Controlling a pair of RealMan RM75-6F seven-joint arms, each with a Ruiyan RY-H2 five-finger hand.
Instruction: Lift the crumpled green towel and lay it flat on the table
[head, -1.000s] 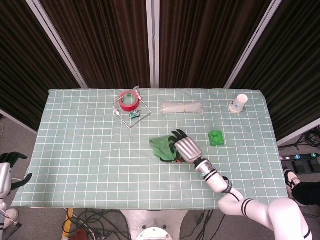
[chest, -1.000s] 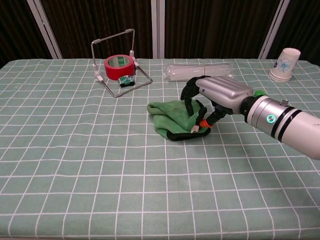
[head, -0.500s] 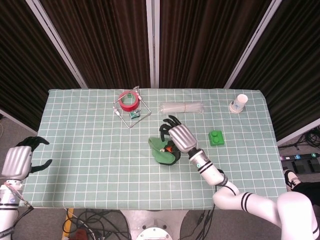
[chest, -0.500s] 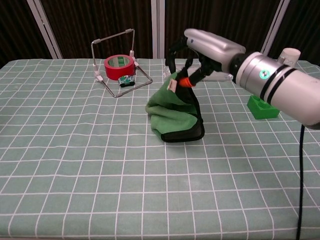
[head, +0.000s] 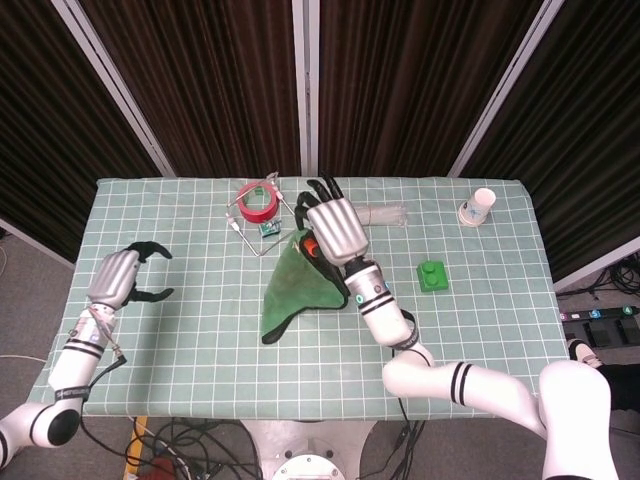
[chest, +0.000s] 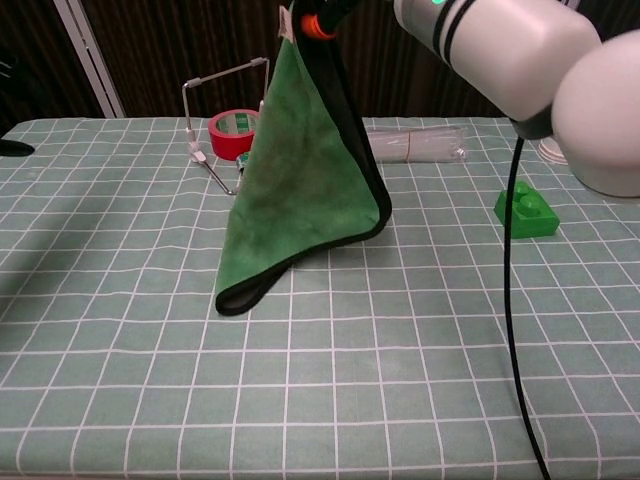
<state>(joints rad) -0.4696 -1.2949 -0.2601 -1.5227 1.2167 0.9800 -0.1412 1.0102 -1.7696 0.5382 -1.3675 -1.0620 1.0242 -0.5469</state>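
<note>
Pinching towel (chest: 305, 170) corner, your right hand (head: 333, 228) holds it high so cloth hangs unfolded; low corner near table (head: 180, 330). Left hand (head: 120, 275) spread, empty, positioned to take free corner.

R hand (head: 333, 228) raised high, fingers pinched closed; L hand (head: 122, 275) low at left, fingers curled apart, holding nothing

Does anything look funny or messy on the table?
Only the green towel: it hangs in the air by one corner from the right hand, its lowest tip near the table. The paper cup stands upside down, and nothing looks spilled or broken.
</note>
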